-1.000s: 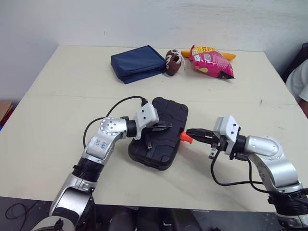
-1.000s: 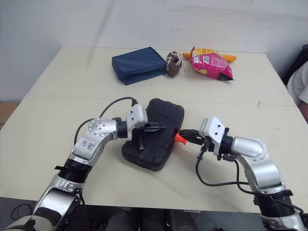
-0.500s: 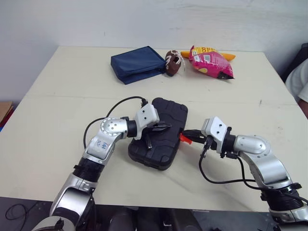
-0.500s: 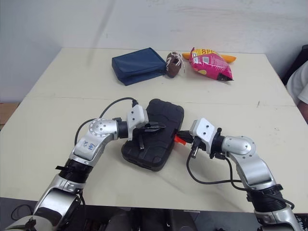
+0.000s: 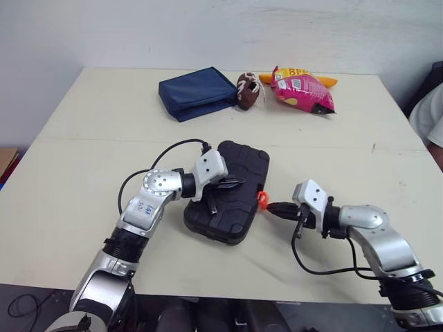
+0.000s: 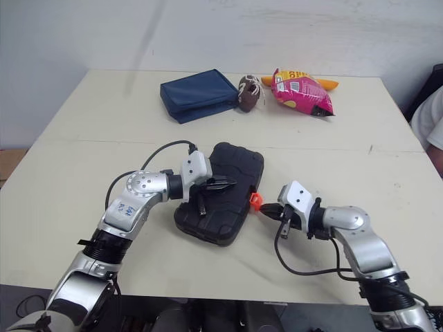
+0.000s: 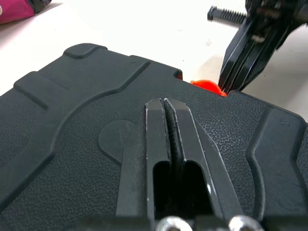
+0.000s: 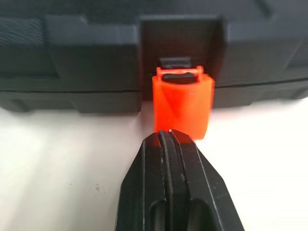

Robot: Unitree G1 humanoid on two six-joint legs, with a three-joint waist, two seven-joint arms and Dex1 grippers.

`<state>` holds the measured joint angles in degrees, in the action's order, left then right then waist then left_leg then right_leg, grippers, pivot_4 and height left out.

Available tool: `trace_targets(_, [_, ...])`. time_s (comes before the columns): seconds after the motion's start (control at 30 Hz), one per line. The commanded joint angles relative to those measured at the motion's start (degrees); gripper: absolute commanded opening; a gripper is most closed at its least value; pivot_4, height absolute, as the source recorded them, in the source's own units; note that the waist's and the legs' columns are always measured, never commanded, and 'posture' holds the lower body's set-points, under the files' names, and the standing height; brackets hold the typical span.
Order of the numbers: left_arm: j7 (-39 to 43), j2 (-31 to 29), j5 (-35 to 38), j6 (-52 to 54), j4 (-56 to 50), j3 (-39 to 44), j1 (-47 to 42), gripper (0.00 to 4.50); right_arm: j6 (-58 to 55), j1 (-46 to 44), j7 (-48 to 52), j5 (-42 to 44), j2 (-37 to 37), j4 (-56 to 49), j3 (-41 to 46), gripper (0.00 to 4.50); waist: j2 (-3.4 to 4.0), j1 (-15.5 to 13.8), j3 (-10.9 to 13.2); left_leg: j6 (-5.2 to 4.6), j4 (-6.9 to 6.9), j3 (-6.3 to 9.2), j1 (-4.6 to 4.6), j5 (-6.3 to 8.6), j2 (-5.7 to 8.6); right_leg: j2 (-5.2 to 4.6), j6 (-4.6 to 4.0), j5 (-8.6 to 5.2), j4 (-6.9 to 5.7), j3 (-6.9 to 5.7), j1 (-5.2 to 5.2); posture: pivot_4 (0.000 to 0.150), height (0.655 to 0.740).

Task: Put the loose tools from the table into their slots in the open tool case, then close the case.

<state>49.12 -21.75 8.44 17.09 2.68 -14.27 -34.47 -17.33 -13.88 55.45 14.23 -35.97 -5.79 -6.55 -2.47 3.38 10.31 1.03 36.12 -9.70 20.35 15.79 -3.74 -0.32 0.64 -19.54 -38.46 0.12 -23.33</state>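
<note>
**Case shut, both grippers at it**

A pale, matte table fills most of the head views, its top smooth and rectangular.

The case lies closed at the centre of the frame, slightly askew. It is a black plastic slab with rounded corners. Its lid has a pebbled grain and raised, stepped ribs. No loose tools can be seen on the table.

At upper centre sits a flat navy fabric pouch. To its right lies a glossy, crinkled pink bag with a long orange object behind it.

The left gripper lies on the lid at centre frame. Its two slim black fingers are pressed together with only a hairline seam between them, and they hold nothing.

The right gripper comes in from the lower right. Its fingers are likewise closed and empty, their blunt tip just at the latch's free edge. Whether they touch it cannot be told.

A small brown shoe with white lacing sits between pouch and bag.

The latch is a smooth, bright orange plastic tab, squarish, set in a notch on the case's right side.
</note>
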Motion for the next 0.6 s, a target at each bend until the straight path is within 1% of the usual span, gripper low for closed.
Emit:
trace_targets(0.03, [0.02,-1.51,-1.63,2.6,1.2,-1.17,2.84,0.05,1.68,-1.27,0.38,-0.27,1.06,0.88,-0.6,0.01,0.01,0.0,-0.01,0.0,0.0,-0.01,0.0,0.0,0.0,0.0,0.0,0.0,0.0,0.01,0.0,0.15,0.74])
trace_targets(0.27, [0.29,-2.85,-2.25,4.89,0.17,-2.25,3.72,0.05,6.95,-4.85,0.0,-2.61,5.09,6.31,-2.71,0.01,0.07,0.12,-0.05,0.04,-0.02,-0.01,-0.04,-0.02,0.0,0.0,0.0,0.0,-0.02,0.01,0.01,0.15,0.74])
trace_targets(0.6, [0.65,-4.05,-4.25,6.42,2.51,-5.19,5.02,0.05,13.61,-8.15,1.93,-4.37,5.32,8.09,-3.23,0.01,0.13,1.12,-0.17,0.07,-0.06,0.03,-0.24,-0.04,0.0,0.0,-0.01,0.0,-0.02,0.0,0.25,0.15,0.74])
